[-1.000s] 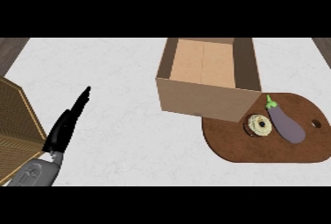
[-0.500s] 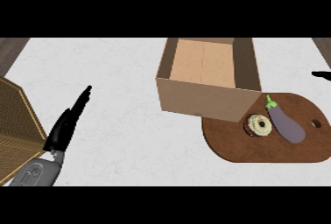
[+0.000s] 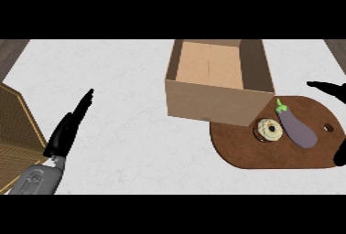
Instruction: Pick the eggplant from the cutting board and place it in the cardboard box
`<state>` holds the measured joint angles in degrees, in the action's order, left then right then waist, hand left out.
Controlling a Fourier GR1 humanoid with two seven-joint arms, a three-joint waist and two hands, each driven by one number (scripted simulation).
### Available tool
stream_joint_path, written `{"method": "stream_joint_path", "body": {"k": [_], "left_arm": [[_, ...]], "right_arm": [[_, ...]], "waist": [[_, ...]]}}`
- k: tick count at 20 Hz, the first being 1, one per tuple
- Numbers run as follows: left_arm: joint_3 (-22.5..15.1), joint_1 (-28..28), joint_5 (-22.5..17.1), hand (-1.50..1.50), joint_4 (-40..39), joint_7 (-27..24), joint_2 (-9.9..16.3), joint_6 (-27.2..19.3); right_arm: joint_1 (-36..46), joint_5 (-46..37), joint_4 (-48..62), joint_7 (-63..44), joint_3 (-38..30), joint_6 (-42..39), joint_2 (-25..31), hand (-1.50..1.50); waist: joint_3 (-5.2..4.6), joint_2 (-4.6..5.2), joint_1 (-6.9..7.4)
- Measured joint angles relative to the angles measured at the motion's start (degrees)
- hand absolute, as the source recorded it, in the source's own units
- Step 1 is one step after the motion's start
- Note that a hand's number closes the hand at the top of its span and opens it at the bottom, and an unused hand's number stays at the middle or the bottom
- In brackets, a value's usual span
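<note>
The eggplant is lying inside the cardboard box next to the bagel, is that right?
Not quite. In the head view the eggplant lies on the cutting board, not inside the cardboard box. It is next to the bagel, which sits on the board too.

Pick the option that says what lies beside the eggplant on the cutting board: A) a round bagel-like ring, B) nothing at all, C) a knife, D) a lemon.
A: a round, ring-shaped item lies just left of the eggplant on the brown cutting board, near the cardboard box.
</note>
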<state>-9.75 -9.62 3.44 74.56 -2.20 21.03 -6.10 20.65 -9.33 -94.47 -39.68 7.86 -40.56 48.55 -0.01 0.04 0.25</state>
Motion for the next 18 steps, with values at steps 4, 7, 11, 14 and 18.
{"method": "stream_joint_path", "body": {"k": [4, 7, 11, 14, 18], "left_arm": [[1.27, 0.22, 0.81, 0.00, -0.06, -0.22, -0.30, 0.91], [1.80, 0.13, 1.75, 0.00, -0.47, -0.31, -1.49, 1.17], [2.79, 0.28, 2.94, 0.00, -1.57, -1.45, -2.28, 1.71], [3.91, 0.93, 3.51, 0.00, -0.87, -1.48, -2.10, 2.73], [5.09, 1.51, 4.22, 0.00, -0.39, -1.72, -2.52, 4.02]], "right_arm": [[0.38, -7.10, 3.07, 6.10, -0.01, 1.47, -2.00, -1.50], [1.01, -10.42, 4.61, 8.39, -0.09, 0.75, -3.65, -1.50], [1.62, -13.72, 6.74, 8.58, 0.65, -0.49, -7.09, -1.50], [1.76, -15.80, 8.00, 9.16, 0.15, -1.81, -8.85, -1.50], [1.74, -20.46, 11.15, 12.89, -0.12, -1.27, -10.27, -1.50]], "waist": [[0.01, 0.02, 0.05], [0.02, 0.01, 0.01], [0.01, 0.01, -0.04], [0.00, -0.01, -0.02], [0.01, 0.00, 0.00]]}}
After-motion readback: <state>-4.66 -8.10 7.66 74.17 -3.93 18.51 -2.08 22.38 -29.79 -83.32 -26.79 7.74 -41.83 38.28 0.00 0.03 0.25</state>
